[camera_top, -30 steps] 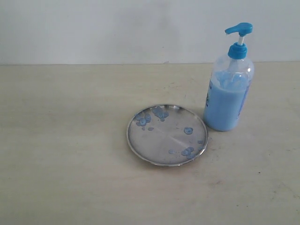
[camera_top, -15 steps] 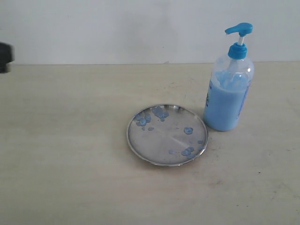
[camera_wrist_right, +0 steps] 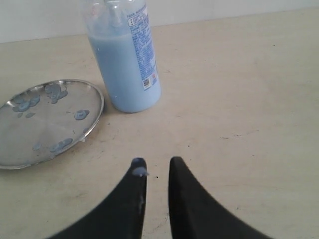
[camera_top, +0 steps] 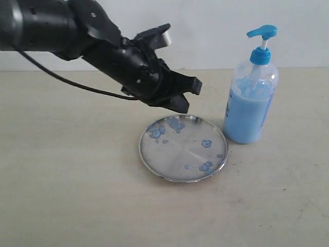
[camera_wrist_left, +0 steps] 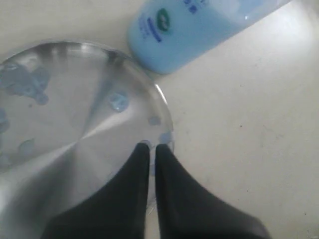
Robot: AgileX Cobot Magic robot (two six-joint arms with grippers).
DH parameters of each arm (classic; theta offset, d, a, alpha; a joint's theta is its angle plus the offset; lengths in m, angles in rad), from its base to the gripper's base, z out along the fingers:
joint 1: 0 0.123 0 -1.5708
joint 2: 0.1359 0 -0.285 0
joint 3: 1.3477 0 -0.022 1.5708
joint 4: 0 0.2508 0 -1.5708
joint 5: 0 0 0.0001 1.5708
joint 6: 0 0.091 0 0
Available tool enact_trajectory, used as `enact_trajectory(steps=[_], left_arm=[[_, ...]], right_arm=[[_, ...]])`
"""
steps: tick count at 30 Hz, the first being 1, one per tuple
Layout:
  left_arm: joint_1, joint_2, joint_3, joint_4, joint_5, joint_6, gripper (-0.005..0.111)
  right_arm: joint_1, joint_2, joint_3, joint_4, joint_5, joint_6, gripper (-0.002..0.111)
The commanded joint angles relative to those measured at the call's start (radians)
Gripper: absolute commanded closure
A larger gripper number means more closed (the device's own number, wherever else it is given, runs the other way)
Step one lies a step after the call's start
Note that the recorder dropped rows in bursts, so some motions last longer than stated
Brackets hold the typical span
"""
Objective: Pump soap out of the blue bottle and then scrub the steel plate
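Reaching in from the upper left of the exterior view, black left arm with a thin cable hanging under it, angled down toward the middle. left gripper sits over the far edge of the steel plate, not touching it. Left wrist view: left gripper fingers pinched almost together, only a slit between them, nothing held, tips over the steel plate near its rim.

Plate lies flat on the beige table, roughly centre. soap shows as small light blue blobs, one cluster at the far-left part, one lone blob toward the bottle, another cluster at the near-right rim. Same soap blobs visible from the left wrist.

Just right of the plate: blue bottle, upright, about two thirds full of light blue liquid, base just beside the plate rim, touching or not unclear. Blue pump head on top, spout pointing left. Nothing on the pump. Bottle body also in the left wrist view.

Right arm not in the exterior view. Right wrist view: right gripper well above bare table, well apart from blue bottle and steel plate, jaws near-closed with a slim gap, empty. Small soap blobs on the plate, plus a blue smear on one fingertip
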Motion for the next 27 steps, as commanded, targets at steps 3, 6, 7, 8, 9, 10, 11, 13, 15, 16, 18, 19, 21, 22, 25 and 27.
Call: enact_trajectory(steps=[3, 6, 7, 8, 9, 10, 11, 13, 15, 16, 18, 19, 21, 22, 25, 27], left_arm=[[-0.021, 0.163, -0.2, 0.121, 0.269, -0.061, 0.102], [-0.021, 0.184, -0.236, 0.378, 0.513, -0.109, 0.102], [-0.021, 0.184, -0.236, 0.468, 0.544, -0.128, 0.102], [-0.021, 0.184, -0.236, 0.578, 0.554, -0.159, 0.102], [-0.021, 0.184, -0.236, 0.672, 0.528, -0.195, 0.102], [-0.021, 0.184, -0.238, 0.726, 0.478, -0.234, 0.102], [-0.021, 0.186, -0.238, 0.746, 0.385, -0.26, 0.102], [-0.021, 0.205, -0.238, 0.644, 0.182, -0.223, 0.102], [-0.027, 0.248, -0.24, 0.425, 0.043, -0.066, 0.102], [-0.029, 0.27, -0.24, 0.33, 0.022, 0.016, 0.102], [-0.032, 0.33, -0.24, 0.134, 0.079, 0.228, 0.102], [-0.032, 0.357, -0.24, 0.094, 0.144, 0.302, 0.102], [-0.032, 0.384, -0.24, 0.121, 0.314, 0.332, 0.102], [-0.03, 0.387, -0.24, 0.189, 0.371, 0.298, 0.102], [-0.028, 0.349, -0.24, 0.505, 0.337, 0.07, 0.102], [-0.023, 0.318, -0.244, 0.509, 0.166, 0.042, 0.102]], right_arm=[[-0.001, -0.004, -0.002, -0.01, 0.001, 0.001, 0.103], [-0.001, -0.004, -0.002, -0.01, 0.001, 0.001, 0.103], [-0.001, -0.004, -0.002, -0.01, 0.001, 0.001, 0.103], [-0.001, -0.004, -0.002, -0.01, 0.001, 0.001, 0.103], [-0.001, -0.004, -0.002, -0.01, 0.001, 0.001, 0.103], [-0.001, -0.004, -0.002, -0.01, 0.001, 0.001, 0.103], [-0.001, -0.004, -0.002, -0.01, 0.001, 0.001, 0.103], [-0.001, -0.004, -0.002, -0.01, 0.001, 0.001, 0.103], [-0.001, -0.004, -0.002, -0.01, 0.001, 0.001, 0.103], [-0.001, -0.004, -0.002, -0.01, 0.001, 0.001, 0.103], [-0.001, -0.004, -0.002, -0.01, 0.001, 0.001, 0.103], [-0.001, -0.004, -0.002, -0.01, 0.001, 0.001, 0.103], [-0.001, -0.004, -0.002, -0.01, 0.001, 0.001, 0.103], [-0.001, -0.004, -0.002, -0.01, 0.001, 0.001, 0.103], [-0.001, -0.004, -0.002, -0.01, 0.001, 0.001, 0.103], [-0.001, -0.004, -0.002, -0.01, 0.001, 0.001, 0.103]])
